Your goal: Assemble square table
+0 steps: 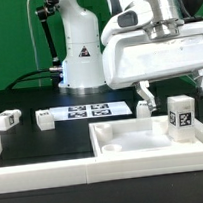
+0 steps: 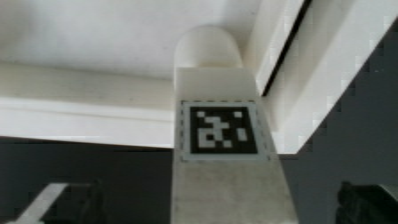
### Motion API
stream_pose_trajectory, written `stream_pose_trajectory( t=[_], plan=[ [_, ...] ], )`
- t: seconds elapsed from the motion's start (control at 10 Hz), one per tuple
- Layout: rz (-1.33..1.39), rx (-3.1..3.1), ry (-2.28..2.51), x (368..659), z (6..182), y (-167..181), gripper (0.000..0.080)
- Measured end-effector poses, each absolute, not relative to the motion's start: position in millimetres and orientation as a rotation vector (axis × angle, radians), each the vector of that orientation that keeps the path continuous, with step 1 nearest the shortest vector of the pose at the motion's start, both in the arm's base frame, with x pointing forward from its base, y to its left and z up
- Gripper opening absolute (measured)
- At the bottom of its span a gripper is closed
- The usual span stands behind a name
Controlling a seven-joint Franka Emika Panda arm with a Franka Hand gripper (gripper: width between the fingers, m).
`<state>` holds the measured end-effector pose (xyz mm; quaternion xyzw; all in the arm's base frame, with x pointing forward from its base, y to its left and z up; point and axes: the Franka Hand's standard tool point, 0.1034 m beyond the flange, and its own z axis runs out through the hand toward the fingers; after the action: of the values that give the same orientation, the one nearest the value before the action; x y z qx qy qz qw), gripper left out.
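The pincer [image 1: 172, 88] hangs wide open over the square tabletop [image 1: 128, 137] and holds nothing. Its two fingers [image 1: 144, 93] stand well apart, one on each side of the upright leg [image 1: 181, 117], with their tips lower than its top. In the wrist view the fingertips [image 2: 45, 205] are clear of that leg [image 2: 222, 130], with dark gaps between them.

The upright leg stands on end inside the tabletop, in the part toward the exterior view's right, its tag facing the camera. In the wrist view its rounded end meets the tabletop's white floor [image 2: 89, 90] close to the raised rim.

The tabletop lies on the black counter [image 1: 29, 101], just behind the long white border wall [image 1: 46, 173]. Three more legs lie loose on the counter: the outermost leg [image 1: 6, 120] and the middle leg [image 1: 43, 119] toward the exterior view's left, and the third leg [image 1: 143, 110] just behind the tabletop's rim. The marker board [image 1: 91, 113] lies flat between the middle leg and the third leg.
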<state>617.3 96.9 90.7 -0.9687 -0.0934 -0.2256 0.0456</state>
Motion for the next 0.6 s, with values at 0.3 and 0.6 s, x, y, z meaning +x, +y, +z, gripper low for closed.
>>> stream_pose_trajectory(
  t=[0.3,0.6],
  plan=[
    [-0.647,-2.959,-0.294,617.1,101.0,98.5,0.0649],
    [-0.468,-2.965,-0.292,609.1,94.6,104.0,0.0649]
  ],
)
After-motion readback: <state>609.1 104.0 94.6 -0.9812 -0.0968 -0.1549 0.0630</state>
